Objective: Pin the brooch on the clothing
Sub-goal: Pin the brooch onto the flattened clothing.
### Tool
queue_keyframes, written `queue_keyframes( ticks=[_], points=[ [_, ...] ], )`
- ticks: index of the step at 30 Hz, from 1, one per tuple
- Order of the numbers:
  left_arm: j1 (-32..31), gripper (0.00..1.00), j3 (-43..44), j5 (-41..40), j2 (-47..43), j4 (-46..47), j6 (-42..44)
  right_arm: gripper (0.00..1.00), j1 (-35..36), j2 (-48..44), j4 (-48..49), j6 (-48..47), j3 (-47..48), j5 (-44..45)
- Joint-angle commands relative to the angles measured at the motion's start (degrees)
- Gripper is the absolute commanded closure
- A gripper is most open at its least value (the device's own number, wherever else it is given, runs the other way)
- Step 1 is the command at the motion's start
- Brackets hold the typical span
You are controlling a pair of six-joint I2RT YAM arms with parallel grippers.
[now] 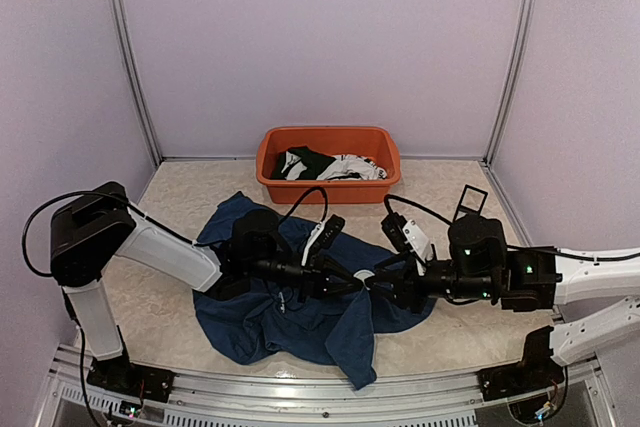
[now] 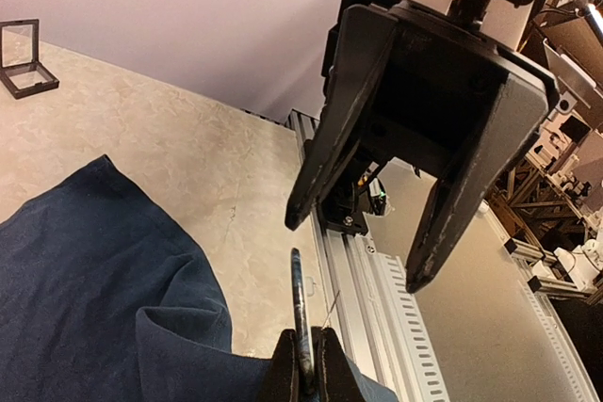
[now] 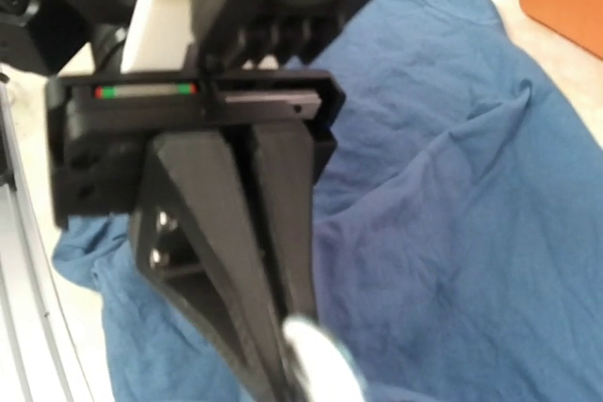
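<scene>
The clothing, a navy T-shirt (image 1: 290,317), lies crumpled on the table between the two arms, and its fabric fills the right wrist view (image 3: 452,214). My left gripper (image 1: 352,281) is shut on the brooch (image 2: 301,317), a thin round disc seen edge-on with a fine pin wire sticking out beside it. From above the brooch (image 1: 363,275) shows as a white spot over the shirt, and it is a blurred white blob (image 3: 320,364) at the left fingers' tips. My right gripper (image 2: 358,249) faces the brooch, open with nothing between its fingers.
An orange tub (image 1: 385,147) at the back holds black and white garments (image 1: 330,165). A small black frame (image 1: 470,199) stands on the table at the right. The aluminium rail (image 2: 377,298) runs along the near table edge.
</scene>
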Motion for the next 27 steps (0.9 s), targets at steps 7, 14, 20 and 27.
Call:
queue_keyframes(
  ticks=[7,14,20,27],
  points=[
    [0.65,1.00,-0.39,2.70,0.70,3.57,-2.68,0.56,0.56,-3.60,2.26,-9.40,-3.32,5.59],
    [0.62,1.00,-0.08,3.47,1.01,3.64,-3.17,0.55,1.48,3.41,0.13,-13.46,0.75,7.33],
    [0.75,1.00,-0.02,3.84,1.02,3.46,-3.15,0.55,1.79,3.65,0.22,-14.32,1.52,7.18],
    [0.71,1.00,0.16,4.15,1.37,3.64,-3.44,0.55,1.77,-1.76,-0.43,-14.03,0.92,6.91]
  ],
)
